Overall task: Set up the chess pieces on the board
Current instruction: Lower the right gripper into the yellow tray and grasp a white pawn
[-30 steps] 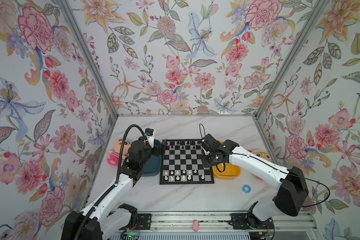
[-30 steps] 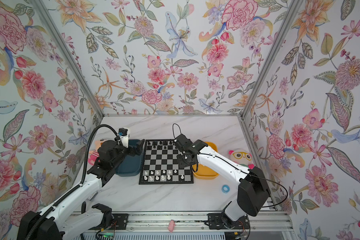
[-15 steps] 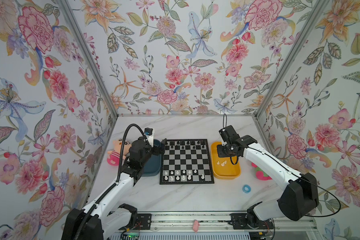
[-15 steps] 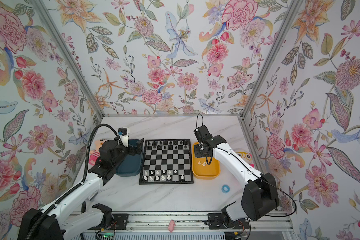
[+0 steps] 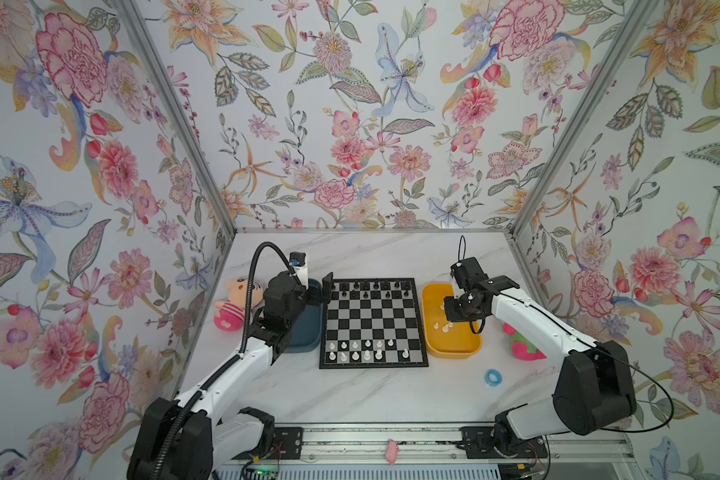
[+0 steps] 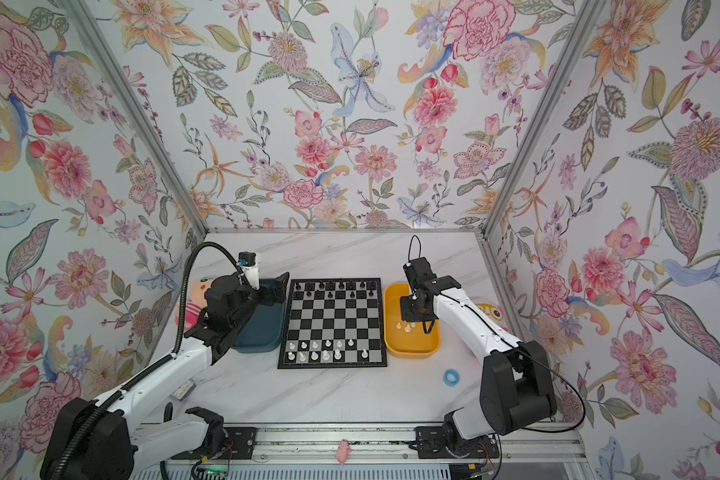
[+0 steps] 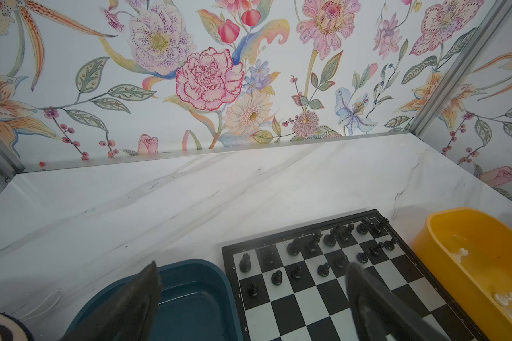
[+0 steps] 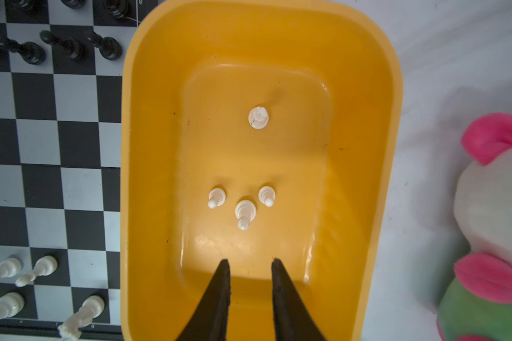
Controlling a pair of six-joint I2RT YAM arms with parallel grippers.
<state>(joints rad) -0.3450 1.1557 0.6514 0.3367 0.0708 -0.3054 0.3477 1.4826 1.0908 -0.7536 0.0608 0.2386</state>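
Observation:
The board (image 5: pixel 373 365) (image 6: pixel 332 365) lies mid-table, with black pieces (image 5: pixel 371 289) on its far rows and several white chess pieces (image 5: pixel 356 351) (image 6: pixel 314 350) on its near rows. More white chess pieces (image 8: pixel 244 211) (image 5: pixel 443 327) stand in the yellow tray (image 8: pixel 148 147) (image 5: pixel 454 349) to the board's right. My right gripper (image 8: pixel 249 261) (image 5: pixel 454 318) hangs over that tray, pointing down, open by a narrow gap with nothing between its fingers. My left gripper (image 7: pixel 252 263) (image 5: pixel 323 293) is wide open and empty over the board's far left corner and the teal tray (image 7: pixel 189 295).
A pink and orange plush (image 5: pixel 235 305) lies left of the teal tray (image 5: pixel 304 336). A green and pink plush (image 5: pixel 520 345) (image 8: pixel 491 236) lies right of the yellow tray. A small blue ring (image 5: pixel 492 377) sits on the marble near the front right.
My right arm has swung from the board's right side to above the yellow tray, and its jaws have narrowed a little. The left arm has stayed put.

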